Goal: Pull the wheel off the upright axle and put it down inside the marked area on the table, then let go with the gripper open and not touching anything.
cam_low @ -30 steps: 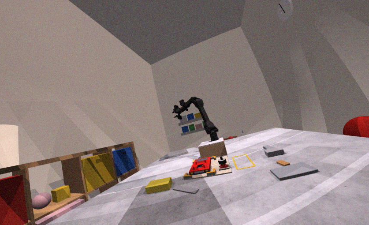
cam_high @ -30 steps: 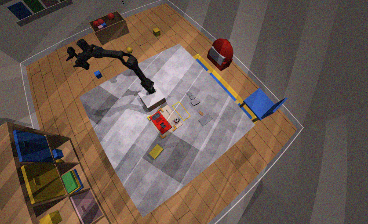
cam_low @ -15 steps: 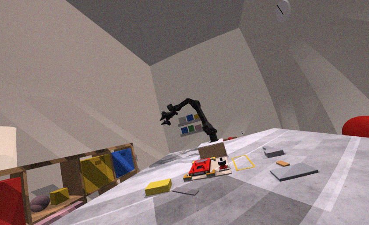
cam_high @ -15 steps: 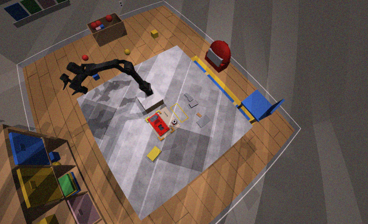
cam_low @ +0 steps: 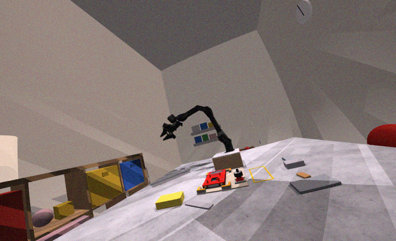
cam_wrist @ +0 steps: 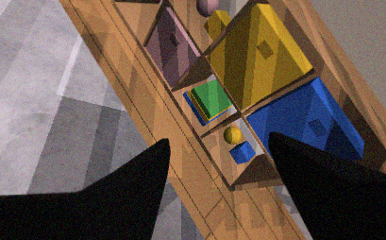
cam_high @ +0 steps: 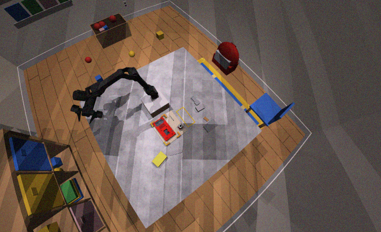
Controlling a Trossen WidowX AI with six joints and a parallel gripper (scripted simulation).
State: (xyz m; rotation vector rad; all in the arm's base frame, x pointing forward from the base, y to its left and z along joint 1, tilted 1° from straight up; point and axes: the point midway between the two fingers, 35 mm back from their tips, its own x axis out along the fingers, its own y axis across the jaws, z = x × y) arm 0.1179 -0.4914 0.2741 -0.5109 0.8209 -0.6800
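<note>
One black arm, jaws spread and holding nothing, high above the grey mottled surface [cam_high: 157,178].

The gripper [cam_low: 167,133] hangs well apart from the one small dark wheel [cam_low: 237,172], which sits on its upright axle on a red stand at the corner of the beige board [cam_low: 223,185], just beside the one yellow-outlined rectangular marked area [cam_low: 261,174]. The board also carries one flat red block [cam_low: 214,178]. The wrist view shows one wooden shelf [cam_wrist: 178,137] between both black fingertips.

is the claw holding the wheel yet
No, the claw hangs open in the air with nothing between its fingers, far from the wheel on its axle.
</note>
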